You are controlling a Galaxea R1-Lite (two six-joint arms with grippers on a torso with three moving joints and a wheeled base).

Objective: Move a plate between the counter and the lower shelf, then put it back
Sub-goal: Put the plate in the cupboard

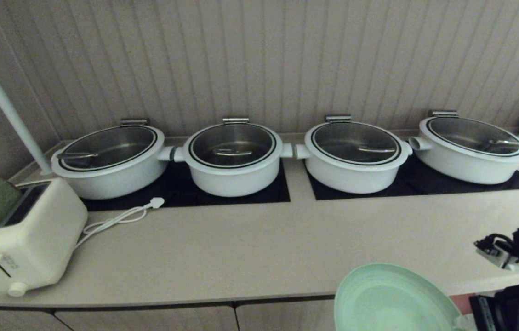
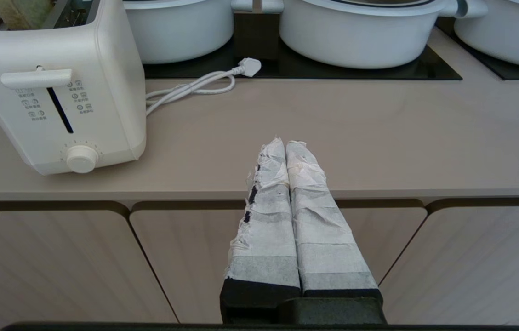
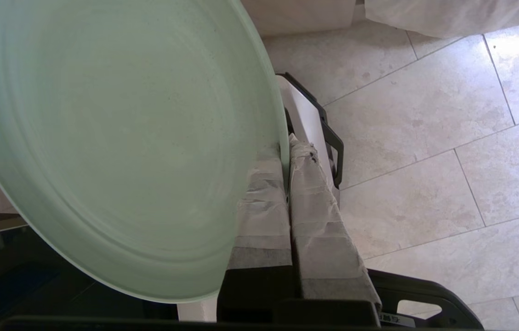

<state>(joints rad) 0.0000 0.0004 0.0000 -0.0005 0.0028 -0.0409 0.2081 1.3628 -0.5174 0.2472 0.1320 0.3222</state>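
Observation:
The pale mint-green plate (image 1: 390,299) (image 3: 116,138) hangs in the air just in front of the counter's (image 1: 250,248) front edge, at the lower right of the head view. My right gripper (image 3: 285,154) is shut on the plate's rim, one taped finger on each side. The gripper itself is partly in view at the head view's lower right corner. My left gripper (image 2: 285,145) is shut and empty, held level in front of the counter edge, over the cupboard doors (image 2: 277,262). The lower shelf is out of view.
Several white pots (image 1: 234,156) with glass lids stand on black hob panels (image 1: 424,181) at the back of the counter. A white toaster (image 1: 20,239) with a loose cord (image 1: 121,216) sits at the left. Tiled floor (image 3: 424,138) lies below the plate.

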